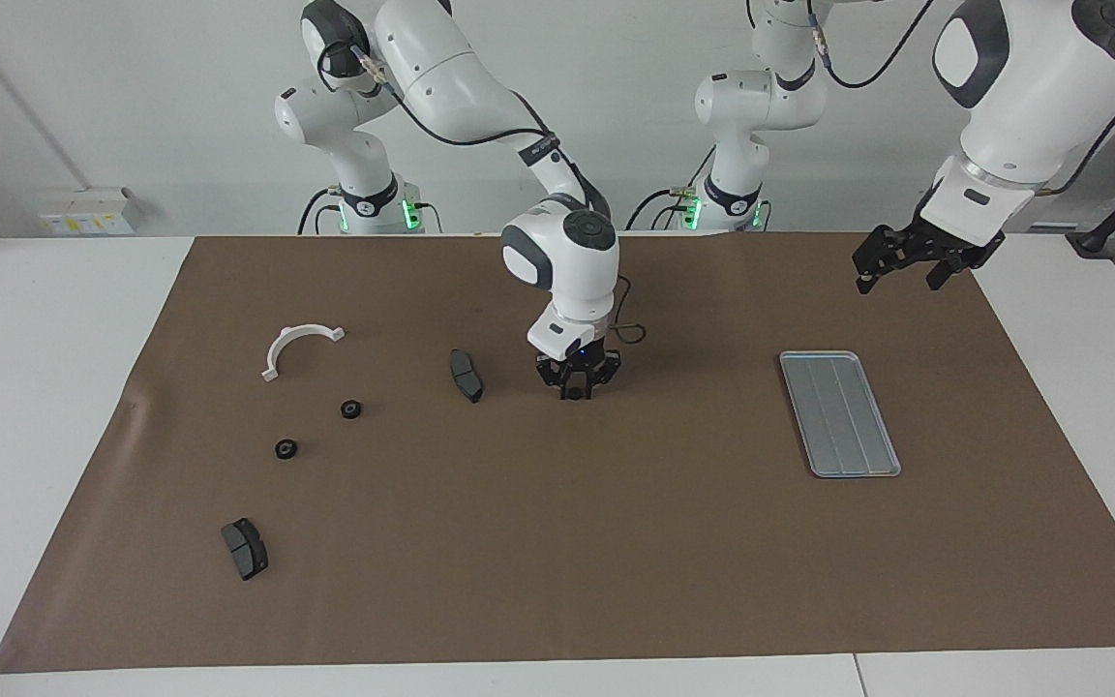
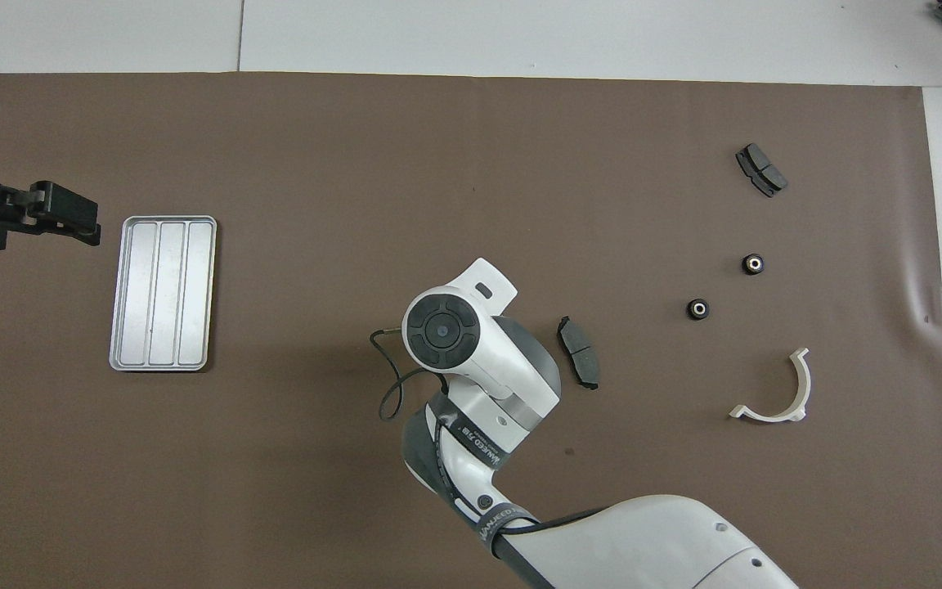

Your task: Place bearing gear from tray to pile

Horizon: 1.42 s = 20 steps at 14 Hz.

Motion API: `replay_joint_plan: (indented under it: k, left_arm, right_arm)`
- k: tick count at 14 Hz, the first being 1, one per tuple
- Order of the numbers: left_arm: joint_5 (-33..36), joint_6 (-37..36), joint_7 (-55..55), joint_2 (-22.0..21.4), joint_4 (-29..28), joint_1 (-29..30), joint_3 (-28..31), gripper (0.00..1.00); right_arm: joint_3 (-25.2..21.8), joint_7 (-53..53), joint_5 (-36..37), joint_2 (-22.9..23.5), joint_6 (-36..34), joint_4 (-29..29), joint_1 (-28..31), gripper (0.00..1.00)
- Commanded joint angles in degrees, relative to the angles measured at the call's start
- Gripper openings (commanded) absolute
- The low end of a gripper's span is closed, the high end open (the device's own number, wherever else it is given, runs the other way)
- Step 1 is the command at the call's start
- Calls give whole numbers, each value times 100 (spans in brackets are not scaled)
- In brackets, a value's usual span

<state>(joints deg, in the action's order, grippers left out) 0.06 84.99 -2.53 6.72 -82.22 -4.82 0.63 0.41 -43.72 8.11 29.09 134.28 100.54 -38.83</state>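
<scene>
At the middle of the mat my right gripper (image 1: 574, 391) stands low, fingers drawn together on a small black bearing gear (image 1: 574, 395). In the overhead view its wrist (image 2: 446, 327) hides both. The silver tray (image 1: 838, 411) (image 2: 162, 292) lies toward the left arm's end with nothing in it. The pile's parts lie scattered toward the right arm's end: a white half-ring bracket (image 1: 298, 347) (image 2: 778, 393), one brake pad (image 1: 467, 375) (image 2: 579, 352) beside the right gripper, another (image 1: 245, 548) (image 2: 760, 169) farther out. My left gripper (image 1: 898, 263) (image 2: 54, 214) hangs open beside the tray and waits.
Two more black bearing gears (image 1: 351, 409) (image 1: 286, 449) lie on the brown mat (image 1: 557, 542) between the bracket and the farther brake pad. A thin black cable (image 2: 393, 384) loops out from the right wrist.
</scene>
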Motion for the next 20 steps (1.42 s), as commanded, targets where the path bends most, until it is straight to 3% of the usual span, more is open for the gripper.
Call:
replay_joint_plan:
  k: [1,7,9,12,18,20]
  left_arm:
    - [-15,-89,86,23,110,-19,-10,100]
    - [-68,491,86,-197,-337,33,-1,100]
    - [-68,536,94,-250,-461,60,8,100]
    - [-76,545,42,-259,-462,77,69,100]
    - [-33,580,77,-259,-409,68,69,100]
    - [-33,554,77,-276,-426,77,69,100]
  right_arm:
    - [73,-58,7,-79,81,176,42,0]
    - [73,-58,-90,-114,-120,10,68,0]
    - [56,-23,-108,-446,-305,-8,287,0]
    - [65,554,-99,-887,-604,9,1059,0]
    - [73,2180,-186,-704,-131,0,2878,0]
    - [73,2708,-755,-546,193,0,3257,0]
